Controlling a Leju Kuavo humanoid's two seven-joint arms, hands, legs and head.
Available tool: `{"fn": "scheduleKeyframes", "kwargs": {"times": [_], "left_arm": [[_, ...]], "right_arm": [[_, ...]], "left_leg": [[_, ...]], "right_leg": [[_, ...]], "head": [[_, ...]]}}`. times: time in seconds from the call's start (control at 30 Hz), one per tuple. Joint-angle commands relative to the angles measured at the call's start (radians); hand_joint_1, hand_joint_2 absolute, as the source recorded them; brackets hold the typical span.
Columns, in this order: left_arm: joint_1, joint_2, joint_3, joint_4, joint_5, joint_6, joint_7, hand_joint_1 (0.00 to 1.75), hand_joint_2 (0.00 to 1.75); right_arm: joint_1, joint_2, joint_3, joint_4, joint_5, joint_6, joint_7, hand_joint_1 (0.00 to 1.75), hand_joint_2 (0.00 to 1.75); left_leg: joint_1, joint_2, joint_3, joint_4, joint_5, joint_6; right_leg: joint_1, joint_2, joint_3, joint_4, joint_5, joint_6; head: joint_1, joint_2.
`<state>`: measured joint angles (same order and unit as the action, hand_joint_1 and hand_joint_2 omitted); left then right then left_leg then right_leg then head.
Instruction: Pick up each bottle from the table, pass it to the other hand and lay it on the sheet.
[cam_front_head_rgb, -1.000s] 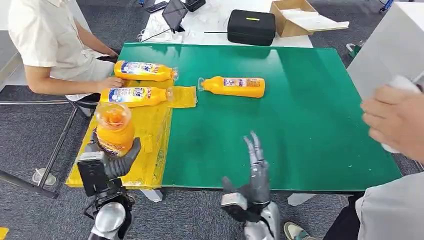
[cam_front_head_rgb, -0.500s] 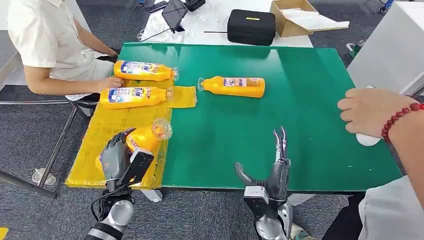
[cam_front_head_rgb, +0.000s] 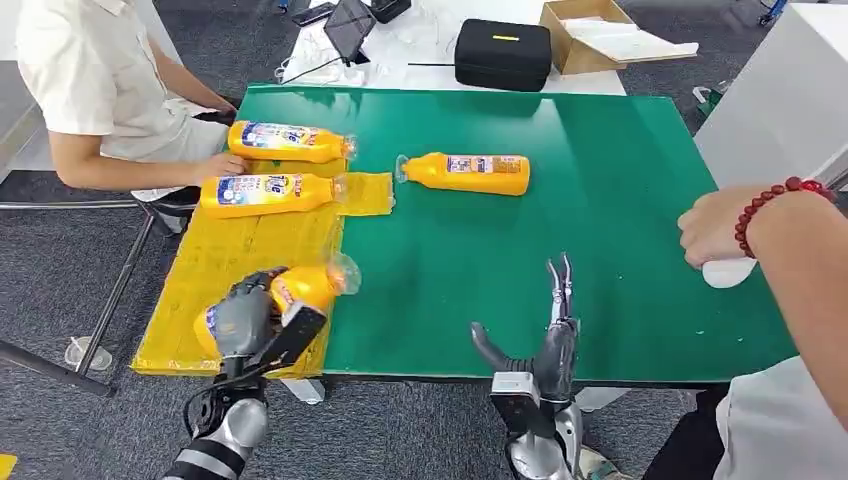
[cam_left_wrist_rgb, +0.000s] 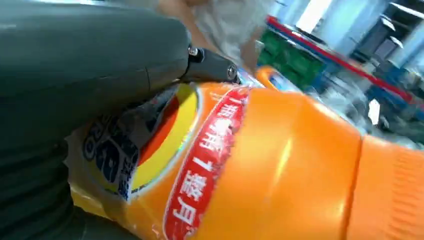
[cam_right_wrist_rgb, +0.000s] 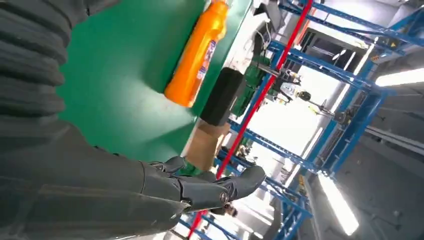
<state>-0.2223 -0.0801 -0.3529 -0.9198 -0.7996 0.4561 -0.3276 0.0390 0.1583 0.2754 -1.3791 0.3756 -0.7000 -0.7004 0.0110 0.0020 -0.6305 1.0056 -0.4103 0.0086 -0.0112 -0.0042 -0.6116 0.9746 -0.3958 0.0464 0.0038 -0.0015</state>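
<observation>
Head view: the left hand (cam_front_head_rgb: 243, 322) grips an orange bottle (cam_front_head_rgb: 300, 288) tilted over the yellow sheet (cam_front_head_rgb: 250, 250) at its near edge; the right hand (cam_front_head_rgb: 545, 350), beside the sheet, is empty with fingers spread.

Two bottles (cam_front_head_rgb: 268, 166) lie at the sheet's (cam_front_head_rgb: 240, 260) upper end, left of frame; a third bottle (cam_front_head_rgb: 466, 172) lies right of them on the table (cam_front_head_rgb: 600, 220).

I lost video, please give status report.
Left hand grips bottle over yellow sheet. Right hand open. Sheet ahead holds two bottles.
</observation>
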Motion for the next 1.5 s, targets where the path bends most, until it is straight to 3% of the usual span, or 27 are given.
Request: {"fn": "scheduleKeyframes", "kwargs": {"times": [0.03, 0.07, 0.1, 0.13, 0.2, 0.3, 0.6, 0.9, 1.03, 1.27, 1.5], "left_arm": [[-0.142, 0.035, -0.063, 0.284, -0.044, -0.165, 0.007, 1.66, 1.75], [-0.149, 0.040, -0.073, 0.296, -0.054, -0.179, 0.009, 1.52, 1.75], [-0.169, 0.050, -0.104, 0.333, -0.080, -0.230, 0.010, 0.94, 1.75], [-0.174, 0.055, -0.113, 0.349, -0.087, -0.251, 0.006, 0.86, 1.75], [-0.187, 0.062, -0.142, 0.387, -0.106, -0.295, -0.006, 0.37, 1.75], [-0.195, 0.065, -0.165, 0.419, -0.116, -0.335, -0.022, 0.16, 1.75], [-0.216, 0.055, -0.182, 0.440, -0.085, -0.401, -0.075, 0.00, 1.75], [-0.188, 0.073, -0.170, 0.421, -0.024, -0.421, -0.137, 0.00, 1.75], [-0.161, 0.028, -0.107, 0.308, 0.092, -0.426, -0.201, 0.00, 1.75], [-0.151, 0.028, -0.106, 0.278, 0.105, -0.433, -0.207, 0.00, 1.75], [-0.017, -0.028, -0.099, -0.127, 0.276, -0.420, -0.155, 0.00, 1.75]], "right_arm": [[-0.036, -0.045, 0.088, 0.065, -0.080, 0.002, 0.002, 0.00, 1.75], [-0.039, -0.049, 0.098, 0.069, -0.090, 0.002, 0.002, 0.00, 1.75], [-0.044, -0.058, 0.118, 0.070, -0.096, 0.002, 0.002, 0.00, 1.75], [-0.046, -0.057, 0.119, 0.070, -0.100, 0.002, 0.002, 0.00, 1.75], [-0.048, -0.056, 0.120, 0.073, -0.112, 0.002, 0.002, 0.00, 1.75], [-0.054, -0.061, 0.135, 0.085, -0.128, 0.002, 0.002, 0.00, 1.75], [-0.067, -0.063, 0.152, 0.098, -0.139, 0.002, 0.002, 0.00, 1.75], [-0.055, -0.067, 0.144, 0.100, -0.136, 0.002, 0.002, 0.00, 1.75], [-0.042, -0.063, 0.119, 0.086, -0.118, 0.002, 0.002, 0.00, 1.75], [-0.038, -0.061, 0.114, 0.081, -0.114, 0.002, 0.002, 0.00, 1.75], [-0.004, -0.047, 0.069, 0.034, -0.090, 0.002, 0.002, 0.00, 1.75]], "left_leg": [[0.000, 0.000, 0.005, -0.001, -0.001, 0.000], [0.000, -0.001, 0.005, -0.001, 0.000, 0.000], [0.000, 0.000, 0.006, -0.001, 0.000, 0.000], [0.000, 0.000, 0.006, -0.001, 0.000, 0.000], [0.000, 0.000, 0.008, -0.002, 0.000, 0.000], [0.000, 0.001, 0.010, -0.002, 0.001, -0.001], [0.000, -0.003, 0.014, -0.002, 0.002, -0.001], [0.000, -0.003, 0.016, -0.002, 0.004, -0.001], [0.000, -0.004, 0.017, -0.002, 0.004, 0.000], [0.000, -0.005, 0.015, -0.001, 0.004, 0.000], [0.000, -0.006, 0.011, 0.000, 0.004, 0.000]], "right_leg": [[0.000, 0.000, 0.005, -0.001, -0.001, -0.001], [0.000, -0.001, 0.005, -0.001, 0.000, -0.001], [0.001, 0.000, 0.007, -0.001, 0.000, -0.002], [0.000, 0.000, 0.006, -0.001, 0.000, -0.001], [0.000, 0.001, 0.008, -0.001, 0.000, -0.001], [0.000, 0.001, 0.010, -0.001, 0.000, -0.001], [0.000, -0.002, 0.016, -0.001, 0.000, -0.002], [0.000, -0.003, 0.018, -0.001, 0.001, -0.002], [0.000, -0.005, 0.019, -0.001, 0.000, -0.002], [0.000, -0.005, 0.017, -0.001, 0.000, -0.002], [0.000, -0.007, 0.013, 0.000, 0.000, -0.001]], "head": [[0.000, 0.000], [0.000, 0.000], [0.000, 0.000], [0.000, 0.000], [0.000, 0.000], [0.000, 0.000], [0.000, 0.000], [0.000, 0.000], [0.000, 0.000], [0.000, 0.000], [0.000, 0.000]]}}
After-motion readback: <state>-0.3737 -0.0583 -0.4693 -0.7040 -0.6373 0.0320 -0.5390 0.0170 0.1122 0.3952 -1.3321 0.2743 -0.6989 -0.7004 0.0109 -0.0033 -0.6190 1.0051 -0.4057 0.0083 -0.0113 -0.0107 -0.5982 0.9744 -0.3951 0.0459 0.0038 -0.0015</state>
